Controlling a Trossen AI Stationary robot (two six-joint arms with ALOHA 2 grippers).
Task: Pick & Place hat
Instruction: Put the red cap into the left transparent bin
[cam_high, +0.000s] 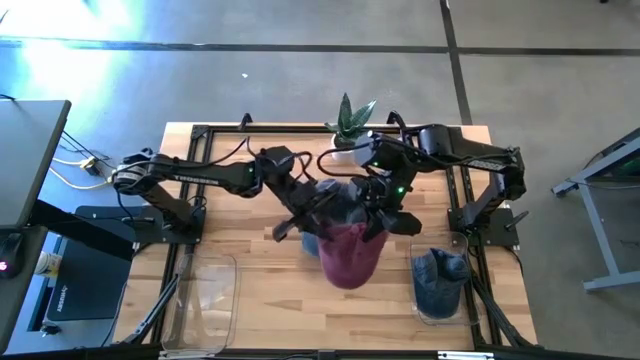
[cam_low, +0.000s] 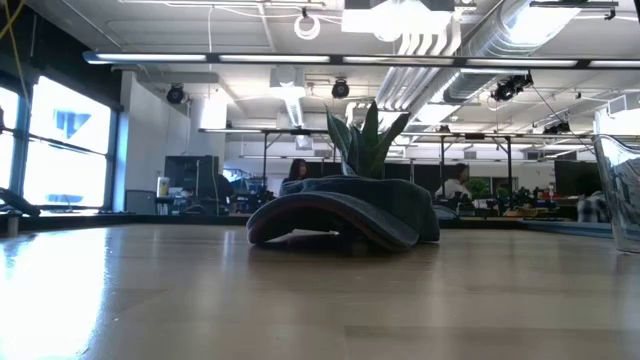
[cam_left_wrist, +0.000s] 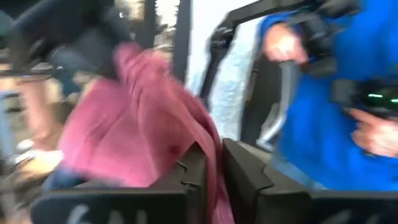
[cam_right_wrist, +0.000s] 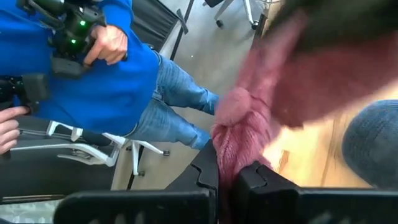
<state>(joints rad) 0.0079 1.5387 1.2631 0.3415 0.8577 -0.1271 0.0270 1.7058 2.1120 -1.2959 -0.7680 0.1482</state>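
Maroon hat (cam_high: 350, 255) hanging in the air over the middle of the table (cam_high: 260, 310), stretched between both arms. Right pincer (cam_right_wrist: 229, 177) clenched on a fold of the knit; left pincer (cam_left_wrist: 212, 171) closed on the fabric edge at the other side. Best kept taut and level, moved slowly toward a clear bin (cam_high: 205, 295), likely the drop spot. Worth lifting clear of the denim cap (cam_low: 345, 215) below, then letting go with both together.
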